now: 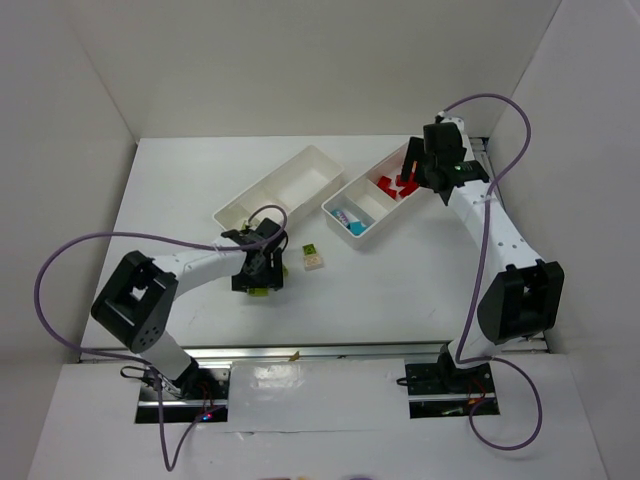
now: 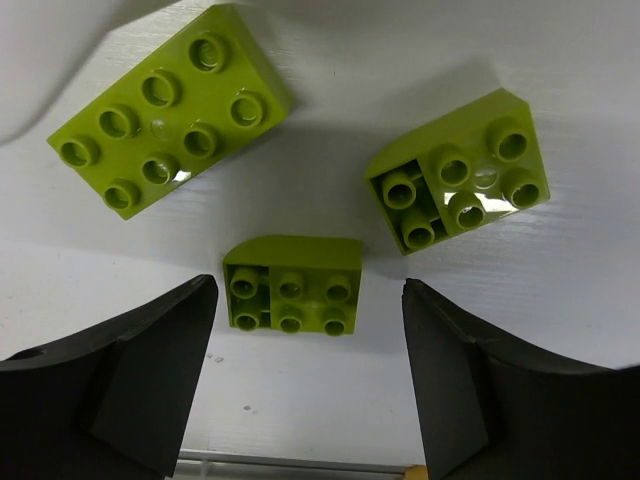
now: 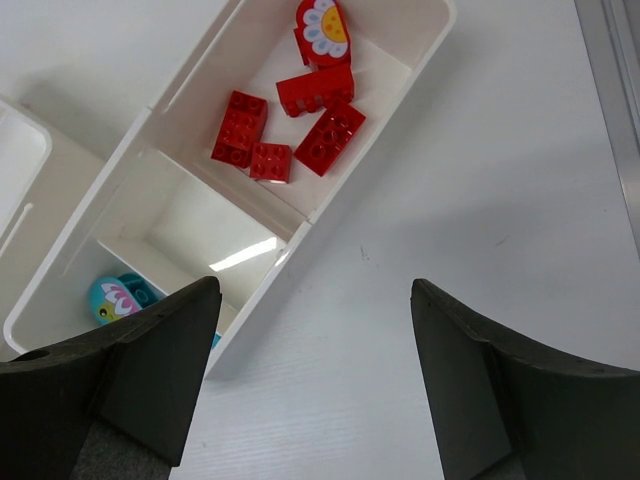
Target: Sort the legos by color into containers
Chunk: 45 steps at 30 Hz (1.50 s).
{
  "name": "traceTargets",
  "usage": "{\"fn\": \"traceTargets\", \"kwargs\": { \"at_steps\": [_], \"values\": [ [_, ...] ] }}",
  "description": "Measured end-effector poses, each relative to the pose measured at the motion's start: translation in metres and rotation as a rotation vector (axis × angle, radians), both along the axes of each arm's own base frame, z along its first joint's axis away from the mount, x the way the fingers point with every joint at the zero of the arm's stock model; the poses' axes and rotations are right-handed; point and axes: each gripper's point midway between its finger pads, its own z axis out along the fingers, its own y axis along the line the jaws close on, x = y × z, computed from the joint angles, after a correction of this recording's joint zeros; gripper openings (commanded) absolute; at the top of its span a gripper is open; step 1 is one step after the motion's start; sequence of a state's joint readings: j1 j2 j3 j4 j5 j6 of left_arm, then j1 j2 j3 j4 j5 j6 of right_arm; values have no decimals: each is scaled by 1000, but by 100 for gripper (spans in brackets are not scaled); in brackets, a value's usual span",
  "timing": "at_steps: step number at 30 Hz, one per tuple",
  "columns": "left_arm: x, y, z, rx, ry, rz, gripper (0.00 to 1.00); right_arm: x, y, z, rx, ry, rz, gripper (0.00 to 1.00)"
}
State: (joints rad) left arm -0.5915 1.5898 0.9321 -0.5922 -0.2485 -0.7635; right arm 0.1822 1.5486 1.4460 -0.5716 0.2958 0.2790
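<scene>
Above lime legos (image 2: 292, 290), left tool (image 2: 308, 305) downturned, spread

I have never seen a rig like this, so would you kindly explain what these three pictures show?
Two robot arms, a left arm and a right arm, are bolted at the near edge of a white table. The overhead picture shows both. The other two come from a camera on each wrist, so the dark shapes at the bottom are that arm's own fingers. The left end effector is open above three lime green bricks on the table, holding nothing. The right end effector is also open and empty, hovering by a white tray with red bricks in one end compartment, cyan pieces in the other and an empty compartment between. A second tray lies beside it.
</scene>
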Motion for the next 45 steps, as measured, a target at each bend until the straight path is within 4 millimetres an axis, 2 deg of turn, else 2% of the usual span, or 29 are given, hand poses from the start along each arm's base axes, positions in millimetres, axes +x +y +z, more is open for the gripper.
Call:
{"fn": "traceTargets", "kwargs": {
  "at_steps": [4, 5, 6, 10, 13, 16, 20, 23, 25, 28, 32, 35, 37, 40, 41, 45],
  "values": [
    [5, -2, -4, -12, -9, 6, 72, 0, 1, 0, -2, 0, 1, 84],
    [6, -3, -4, -15, -10, 5, 64, 0, 2, 0, -3, 0, 2, 84],
    [6, -3, -4, -18, -14, 7, 60, 0, 2, 0, -2, 0, 2, 84],
    [8, -4, -1, -21, -23, 1, 55, 0, 2, 0, -2, 0, 1, 84],
    [7, -3, 11, -30, -39, -3, 54, 0, 2, 0, -2, 0, 1, 84],
    [12, -6, 36, -51, -77, -22, 54, 0, 2, 0, -2, 1, 1, 84],
    [31, -15, 91, -111, -178, -24, 54, 0, 2, 0, -2, 0, 1, 84],
    [58, -14, 134, -138, -258, 8, 54, -1, 3, 0, -1, 0, 1, 84],
    [81, -6, 150, -135, -298, 54, 54, -1, 5, 0, 2, -1, 2, 84],
    [110, 12, 147, -106, -296, 123, 55, -1, 6, 0, 5, -1, 2, 84],
    [134, 35, 120, -55, -227, 183, 57, -1, 5, 0, 5, 0, 2, 84],
    [145, 47, 101, -36, -182, 215, 83, -2, 5, -1, 3, 3, 0, 84],
    [149, 51, 92, -29, -162, 225, 97, -2, 4, -1, 0, 6, -2, 84],
    [151, 50, 90, -33, -156, 229, 100, -3, 3, -2, -5, 10, -7, 84],
    [151, 49, 92, -37, -160, 228, 98, -3, 3, -2, -7, 11, -9, 84],
    [145, 42, 108, -44, -205, 203, 97, -4, 1, -2, -13, 13, -16, 84]
  ]
}}
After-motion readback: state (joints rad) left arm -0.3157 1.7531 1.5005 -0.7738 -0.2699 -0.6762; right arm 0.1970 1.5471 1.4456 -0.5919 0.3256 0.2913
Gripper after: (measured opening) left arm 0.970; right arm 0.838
